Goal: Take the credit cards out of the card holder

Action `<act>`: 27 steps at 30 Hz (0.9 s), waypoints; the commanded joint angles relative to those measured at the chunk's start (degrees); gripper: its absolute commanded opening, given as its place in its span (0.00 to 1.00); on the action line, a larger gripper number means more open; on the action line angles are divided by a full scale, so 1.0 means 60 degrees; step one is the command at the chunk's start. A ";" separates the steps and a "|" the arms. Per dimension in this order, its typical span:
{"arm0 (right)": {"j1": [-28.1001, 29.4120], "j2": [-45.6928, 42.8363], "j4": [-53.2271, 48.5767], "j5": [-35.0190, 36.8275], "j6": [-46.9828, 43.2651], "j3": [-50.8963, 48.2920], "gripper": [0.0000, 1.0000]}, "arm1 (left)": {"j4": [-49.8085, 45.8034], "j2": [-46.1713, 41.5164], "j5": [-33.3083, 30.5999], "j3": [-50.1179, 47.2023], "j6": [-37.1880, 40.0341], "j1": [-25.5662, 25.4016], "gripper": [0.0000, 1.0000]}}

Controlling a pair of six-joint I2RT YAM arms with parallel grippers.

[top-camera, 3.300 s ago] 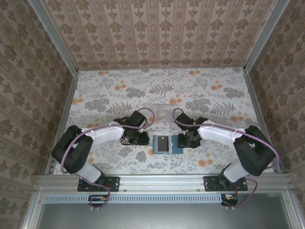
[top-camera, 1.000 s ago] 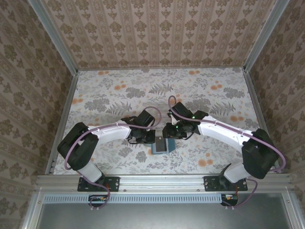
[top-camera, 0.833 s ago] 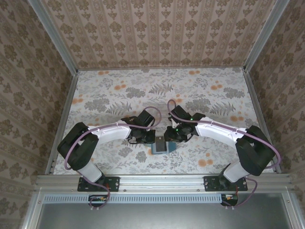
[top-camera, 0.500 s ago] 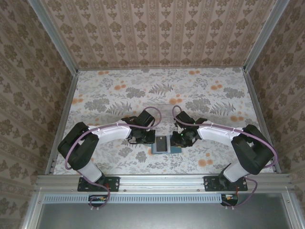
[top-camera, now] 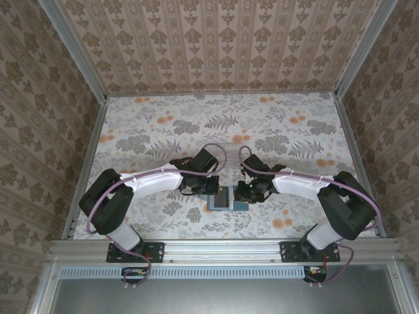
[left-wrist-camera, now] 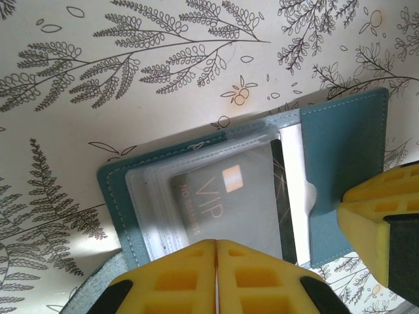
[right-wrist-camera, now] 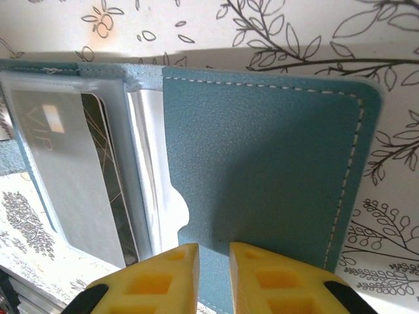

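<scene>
Jaws of the left gripper [left-wrist-camera: 216,252] are pressed together, the yellow pads meeting along one seam at the edge of the card-bearing panel of the teal, stitched, soft bifold card holder [left-wrist-camera: 340,150]. Whether a thin layer is pinched between them cannot be told. The holder lies open and flat on the white leaf-printed table cloth [left-wrist-camera: 131,65], between the two grippers.

Just beyond the closed pads, a dark rectangular credit card marked VIP [left-wrist-camera: 222,203] sits in that panel under a translucent plastic sleeve [left-wrist-camera: 147,196]. Its uncovered edge with thin gold lines [left-wrist-camera: 283,196] sticks out of the sleeve, toward the holder's fold.

Jaws of the right gripper [right-wrist-camera: 214,258] stand a narrow slit apart over the edge of the holder's plain panel. The panel's face shows through the slit, and nothing is seen gripped. The card in view is inside the holder.
</scene>
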 commanded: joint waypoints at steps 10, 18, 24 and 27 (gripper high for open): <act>-0.0103 -0.0014 0.1558 -0.1308 0.0408 -0.0225 0.24 | -0.0103 0.0879 0.0083 -0.0017 0.0068 -0.0038 0.08; -0.0109 0.0336 0.2122 -0.1823 0.0465 -0.0111 0.24 | -0.0063 0.0947 0.0083 -0.0077 0.0068 -0.0025 0.08; -0.0109 0.0695 0.2348 -0.2091 0.0451 -0.0008 0.23 | -0.0128 0.0852 0.0083 -0.0081 0.0076 -0.0028 0.08; -0.0094 0.0786 0.2496 -0.2213 0.0470 -0.0005 0.22 | -0.0200 0.0759 0.0040 -0.0076 0.0098 -0.0011 0.08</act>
